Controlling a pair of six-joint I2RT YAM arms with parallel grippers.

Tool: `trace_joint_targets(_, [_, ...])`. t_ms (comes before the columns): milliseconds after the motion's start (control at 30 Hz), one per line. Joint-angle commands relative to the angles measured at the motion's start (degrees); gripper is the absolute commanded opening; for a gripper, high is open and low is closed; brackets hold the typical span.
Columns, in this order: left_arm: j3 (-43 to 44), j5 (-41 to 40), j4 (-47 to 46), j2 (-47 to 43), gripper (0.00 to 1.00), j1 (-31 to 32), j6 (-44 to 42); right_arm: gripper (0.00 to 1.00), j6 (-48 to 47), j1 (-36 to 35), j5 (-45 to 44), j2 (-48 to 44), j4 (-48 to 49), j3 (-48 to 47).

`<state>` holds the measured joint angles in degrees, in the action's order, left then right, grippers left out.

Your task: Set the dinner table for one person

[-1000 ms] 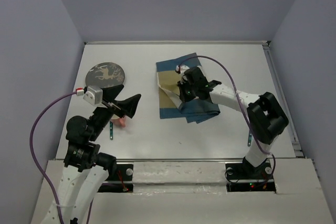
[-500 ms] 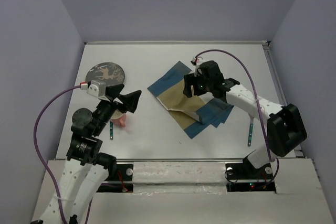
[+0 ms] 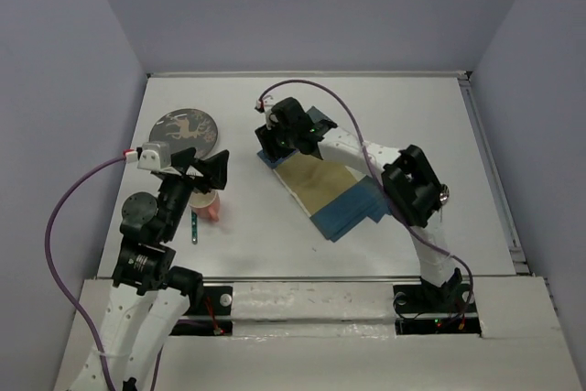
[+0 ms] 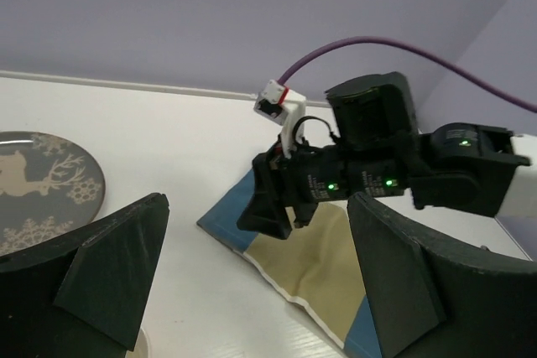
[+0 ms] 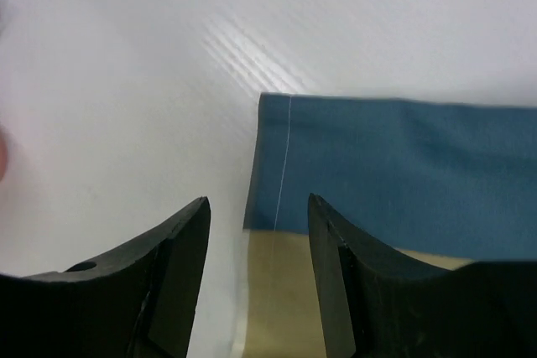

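Laying the mat (image 5: pixel 386 173): right gripper (image 5: pixel 256 207) sits half open over its corner, holding nothing. Left gripper (image 3: pixel 203 169) is wide open and empty. Plate (image 3: pixel 183 127) next, I'd guess.

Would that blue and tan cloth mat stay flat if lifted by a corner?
Probably not: the blue and tan cloth mat lies thin, layers bunched at one edge, so likely floppy and light. It may slide on the smooth white tabletop.

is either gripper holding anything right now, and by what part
Nothing is held. The right gripper has its jaws apart over the corner of the blue and tan mat, not clamped; the left gripper is open and empty.
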<state>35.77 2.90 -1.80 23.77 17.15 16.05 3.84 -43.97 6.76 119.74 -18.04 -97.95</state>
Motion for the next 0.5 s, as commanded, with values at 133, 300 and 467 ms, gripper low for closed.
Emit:
trace_joint_targets(133, [2.82,-3.16,-0.74,-1.09,0.99,-0.36,-0.76,0.56,-6.64,-3.58,-15.46,17.18,-9.29,-22.7])
trace_joint_targets(300, [2.73,-0.97,-1.1,-1.27,0.99,-0.36,-0.59,0.54,-8.84,-4.81,-18.88,21.67,-9.55,-26.58])
trace_joint_targets(467, [2.64,-0.7,-1.27,-1.36,0.99,-0.36,-0.59,0.54,-8.85,-6.04,-18.99,25.54,-10.61,-28.43])
